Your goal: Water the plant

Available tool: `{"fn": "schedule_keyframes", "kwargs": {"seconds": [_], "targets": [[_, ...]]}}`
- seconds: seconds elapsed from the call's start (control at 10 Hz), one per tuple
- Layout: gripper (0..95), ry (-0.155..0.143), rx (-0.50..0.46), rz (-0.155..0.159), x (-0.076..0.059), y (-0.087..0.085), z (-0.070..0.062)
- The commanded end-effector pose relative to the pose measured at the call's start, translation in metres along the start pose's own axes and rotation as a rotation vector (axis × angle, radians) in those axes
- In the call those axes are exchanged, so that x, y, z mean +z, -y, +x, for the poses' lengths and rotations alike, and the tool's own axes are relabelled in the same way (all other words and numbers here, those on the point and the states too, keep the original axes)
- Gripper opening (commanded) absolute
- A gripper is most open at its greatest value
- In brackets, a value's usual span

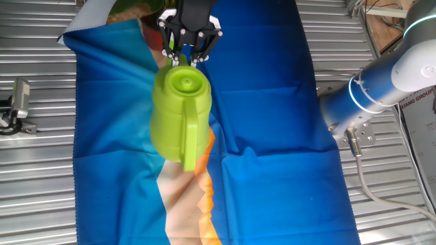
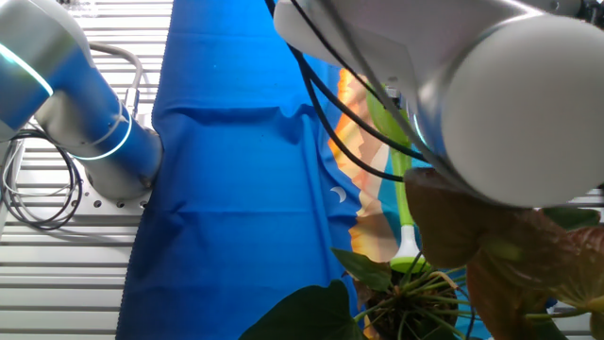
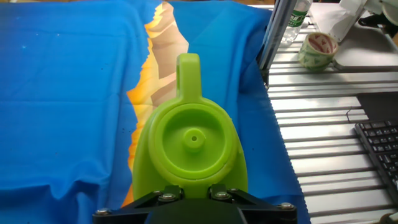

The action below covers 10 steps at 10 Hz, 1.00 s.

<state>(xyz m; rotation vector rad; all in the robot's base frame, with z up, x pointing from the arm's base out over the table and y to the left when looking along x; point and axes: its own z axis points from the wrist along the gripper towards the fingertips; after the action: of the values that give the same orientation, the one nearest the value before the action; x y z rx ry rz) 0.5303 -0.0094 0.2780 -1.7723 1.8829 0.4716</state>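
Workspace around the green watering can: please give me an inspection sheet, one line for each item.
Surface: ribbed metal table covered by a blue cloth with an orange and beige pattern.
Job's things: lime-green watering can with its spout over the plant.
Clutter: roll of tape and keyboard at the side.
Grippers: gripper at the can's spout end; closed on the can.
Cables: black cables beside the arm base.
Surroundings: water bottle beyond the cloth.
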Motion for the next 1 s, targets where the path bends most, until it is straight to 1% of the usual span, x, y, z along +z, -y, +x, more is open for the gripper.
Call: {"fn": "schedule_keyframes", "kwargs": {"seconds": [0.1, 0.2, 0.5, 1.0], "targets": [[0.0, 0.004, 0.003, 0.002, -0.0005, 0.0003, -0.0006], [0.0, 0.008, 0.003, 0.002, -0.0012, -0.0002, -0.0002], [0.0, 0.01, 0.006, 0.006, -0.0022, -0.0008, 0.0004], [0.0, 0.031, 0.012, 0.012, -0.0062, -0.0038, 0.0027]]}}
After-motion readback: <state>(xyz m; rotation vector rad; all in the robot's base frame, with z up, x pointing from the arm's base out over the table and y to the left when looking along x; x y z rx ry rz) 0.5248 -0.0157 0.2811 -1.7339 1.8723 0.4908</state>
